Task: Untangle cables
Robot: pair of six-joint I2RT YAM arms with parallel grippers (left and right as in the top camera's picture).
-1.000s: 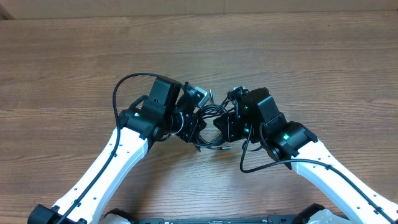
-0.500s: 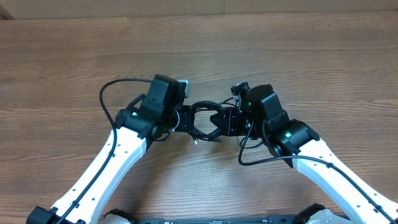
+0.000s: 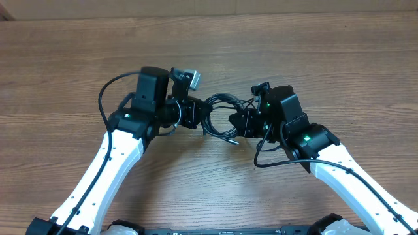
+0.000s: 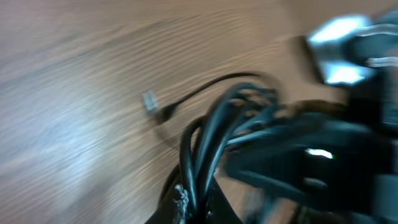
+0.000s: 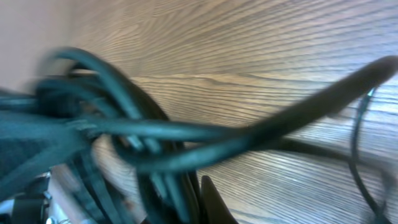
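While both grippers clamp the cables [image 3: 219, 116], they hold the tangle in the air.
Left gripper [image 3: 194, 114] and right gripper [image 3: 239, 123] grip opposite sides, likely to tease loops apart.

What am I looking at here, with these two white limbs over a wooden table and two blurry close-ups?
These are two white robot arms, each ending in a two-finger gripper. The wide picture is taken from above the brown wooden table. The two blurred pictures come from small cameras on the wrists. Between the arms hangs a tangled bundle of thin black cables. The left gripper and the right gripper are each shut on one side of it. One small pale plug end hangs above the wood in the left wrist picture. Nothing lies on the table.
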